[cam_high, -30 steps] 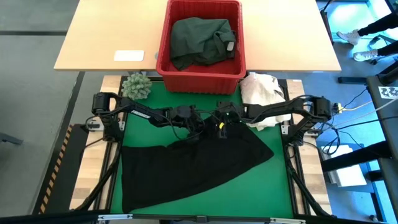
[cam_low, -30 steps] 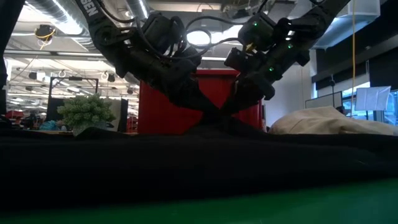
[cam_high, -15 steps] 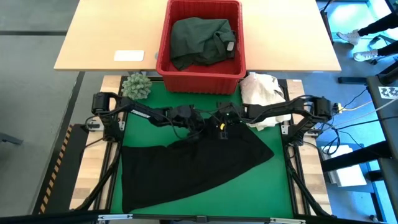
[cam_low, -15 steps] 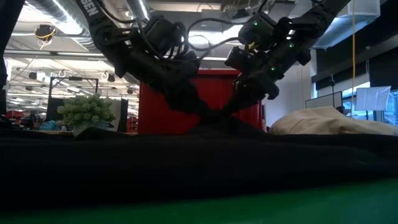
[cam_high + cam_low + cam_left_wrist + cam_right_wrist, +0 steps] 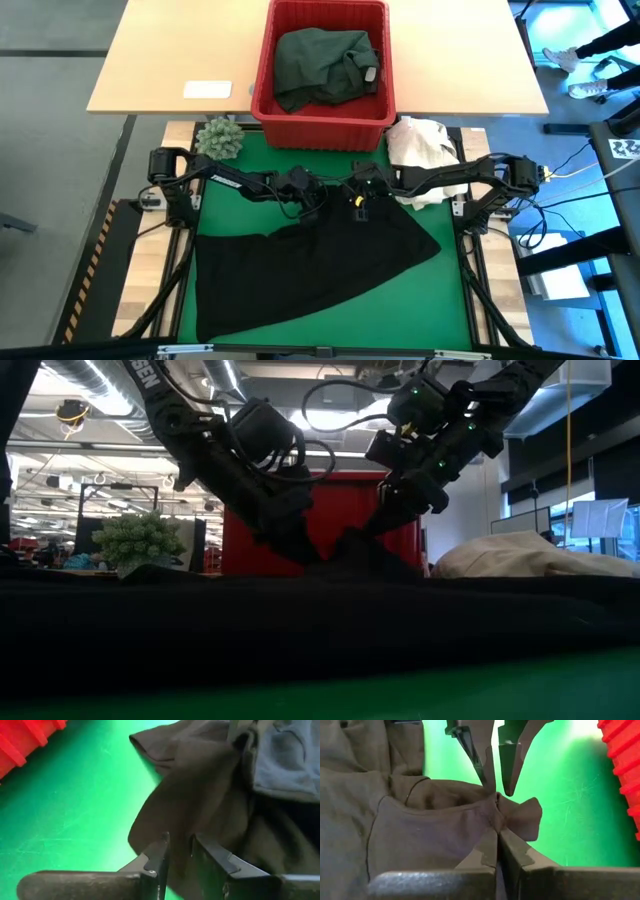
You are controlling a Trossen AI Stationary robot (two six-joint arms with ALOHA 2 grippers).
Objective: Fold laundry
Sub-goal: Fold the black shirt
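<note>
A black garment of the laundry lies spread on the green mat, rumpled along its far edge. My two grippers face each other at the middle of that far edge. My right gripper is shut on a bunched bit of it. My left gripper stands slightly open, with its fingertips just at the same bunch; from the left wrist view the cloth lies ahead of its fingers. A dark green garment lies in the red basket. My left gripper's fingertips stand right at the bunched cloth; whether they touch it I cannot tell. My right gripper pinches a gathered fold of the garment's far edge between its two fingers, slanting down from the table's right. The fold stands up in a small peak, and the rest lies on the mat.
The red basket stands just beyond the mat's far edge. A cream-white cloth heap lies at the far right of the mat, a small green plant at its far left. A white card lies on the wooden table behind.
My left gripper has tipped lower and drawn back a little toward the table's left. At the right gripper the garment's far edge has risen into a small peak; the rest of the garment has stayed where it was.
</note>
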